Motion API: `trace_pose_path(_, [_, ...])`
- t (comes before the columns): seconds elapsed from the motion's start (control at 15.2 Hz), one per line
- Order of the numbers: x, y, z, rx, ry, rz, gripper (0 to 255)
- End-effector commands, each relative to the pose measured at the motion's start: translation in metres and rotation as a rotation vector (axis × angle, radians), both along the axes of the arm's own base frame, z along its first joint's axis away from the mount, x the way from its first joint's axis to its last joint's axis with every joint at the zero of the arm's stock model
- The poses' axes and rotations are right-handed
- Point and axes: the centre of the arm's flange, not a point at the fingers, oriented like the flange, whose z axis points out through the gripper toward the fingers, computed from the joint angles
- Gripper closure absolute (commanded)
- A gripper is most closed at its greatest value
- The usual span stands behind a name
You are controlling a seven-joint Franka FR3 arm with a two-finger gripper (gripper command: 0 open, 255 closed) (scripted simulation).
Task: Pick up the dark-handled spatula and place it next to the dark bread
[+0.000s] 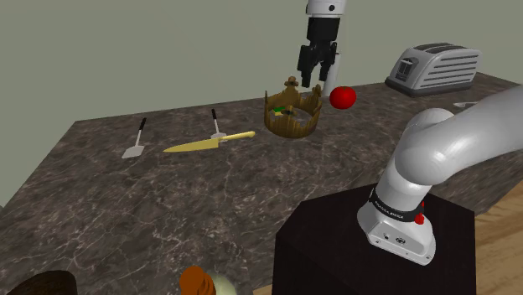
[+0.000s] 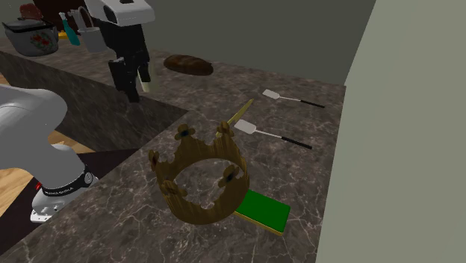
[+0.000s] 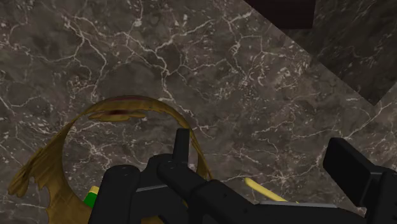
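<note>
So the arm (image 1: 444, 151) is stretched up off the stand (image 1: 352, 243), end effector (image 1: 313, 80) pointing straight down above the brownish crown (image 1: 292, 117) near the desk's (image 1: 251, 197) far edge, fingers wide apart, gripping nothing. One dark-handled spatula (image 1: 134, 144) lies flat near the desk's far corner, a second spatula (image 1: 216, 126) nearer the crown.

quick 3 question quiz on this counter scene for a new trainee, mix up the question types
1. How many spatulas lie on the counter?
2. True or false: the gripper is open and holds nothing.
3. Which of these lies closest to the crown?
A. toaster
B. green block
C. dark bread

Key: 1 two; 2 true; 3 B
</note>
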Motion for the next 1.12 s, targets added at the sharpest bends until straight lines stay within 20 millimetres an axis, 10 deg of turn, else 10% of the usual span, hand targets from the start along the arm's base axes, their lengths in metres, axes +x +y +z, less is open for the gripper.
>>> trace_pose_path(0.0, [0.000,0.000,0.000,0.000,0.000,0.000,0])
trace_pose_path(1.06, [0.169,0.073,-0.094,-0.054,-0.036,-0.260,0])
